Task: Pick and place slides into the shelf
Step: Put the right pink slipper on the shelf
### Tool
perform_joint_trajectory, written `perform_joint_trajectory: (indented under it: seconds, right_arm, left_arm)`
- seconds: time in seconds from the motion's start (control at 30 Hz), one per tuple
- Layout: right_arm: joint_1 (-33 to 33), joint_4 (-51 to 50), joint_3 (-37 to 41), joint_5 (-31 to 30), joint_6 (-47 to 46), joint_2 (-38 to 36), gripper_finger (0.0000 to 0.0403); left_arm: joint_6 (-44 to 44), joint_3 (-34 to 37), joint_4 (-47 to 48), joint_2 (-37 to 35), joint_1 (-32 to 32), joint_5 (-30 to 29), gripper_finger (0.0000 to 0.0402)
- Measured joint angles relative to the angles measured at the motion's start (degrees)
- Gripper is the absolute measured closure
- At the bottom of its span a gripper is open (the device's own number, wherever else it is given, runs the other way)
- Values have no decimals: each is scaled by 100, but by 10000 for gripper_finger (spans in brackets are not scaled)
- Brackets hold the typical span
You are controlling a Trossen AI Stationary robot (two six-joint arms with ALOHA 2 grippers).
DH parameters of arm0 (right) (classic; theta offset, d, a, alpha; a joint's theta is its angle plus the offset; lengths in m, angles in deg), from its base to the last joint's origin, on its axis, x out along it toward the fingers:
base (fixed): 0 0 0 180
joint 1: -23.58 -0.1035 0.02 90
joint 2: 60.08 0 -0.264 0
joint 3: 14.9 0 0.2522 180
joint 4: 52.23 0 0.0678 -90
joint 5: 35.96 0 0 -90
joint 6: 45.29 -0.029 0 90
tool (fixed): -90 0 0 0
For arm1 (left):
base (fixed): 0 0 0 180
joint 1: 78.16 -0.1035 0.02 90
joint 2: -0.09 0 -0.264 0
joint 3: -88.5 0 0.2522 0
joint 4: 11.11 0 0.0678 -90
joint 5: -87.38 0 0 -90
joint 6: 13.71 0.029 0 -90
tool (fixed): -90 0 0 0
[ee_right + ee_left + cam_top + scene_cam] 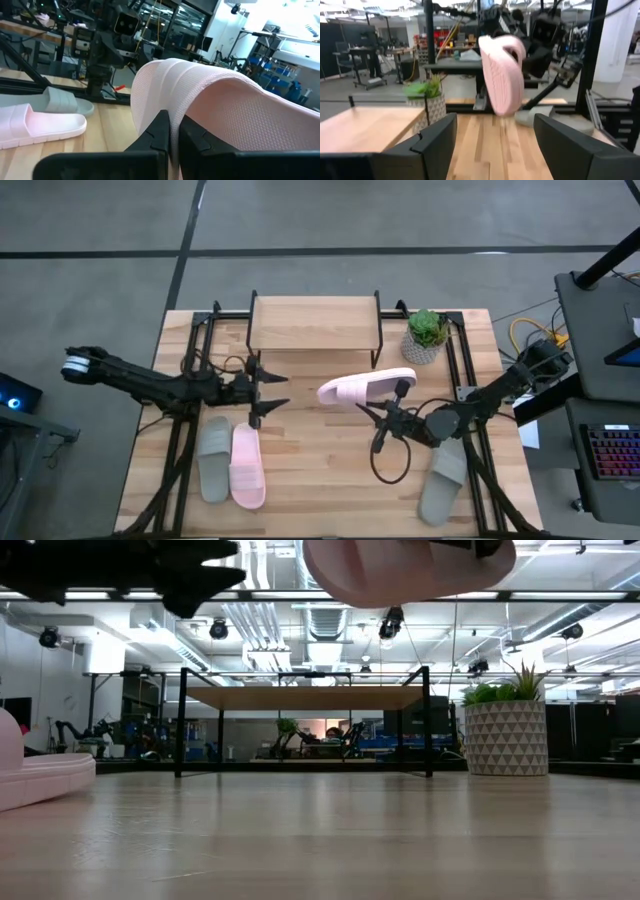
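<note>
My right gripper (399,392) is shut on a light pink slide (365,387) in the air in front of the shelf (315,328). In the low view this slide (410,570) hangs well above the table. My left gripper (268,394) is open and touches nothing. It hovers over the table left of the held slide, just beyond the second pink slide (248,466) and a grey slide (213,459), which lie flat side by side. Another grey slide (444,480) lies flat near the table's near right corner. My right gripper holds the pink slide by the edge of its wide ribbed strap (172,117), pinched between the two fingers (159,134). The fingers come from the table's right side. The slide is lifted clear of the table, its length running left to right.
A potted plant (427,336) in a white patterned pot stands right of the shelf, near the far right corner. The shelf's wooden top (305,698) stands on thin black legs with open room beneath. Black frame rails run along both table sides. Bare wood lies mid-table.
</note>
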Motion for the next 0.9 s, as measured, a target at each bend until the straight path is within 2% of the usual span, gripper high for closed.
perform_joint_trajectory:
  seconds: [0.4, 0.9]
  right_arm:
    - [35, 11, -1, 11, 144, 2, 391]
    - [57, 11, -1, -5, 311, 3, 391]
  left_arm:
    - [17, -800, -591, 1507, 0, 2, 152]
    - [13, -1656, -607, 2396, 0, 17, 152]
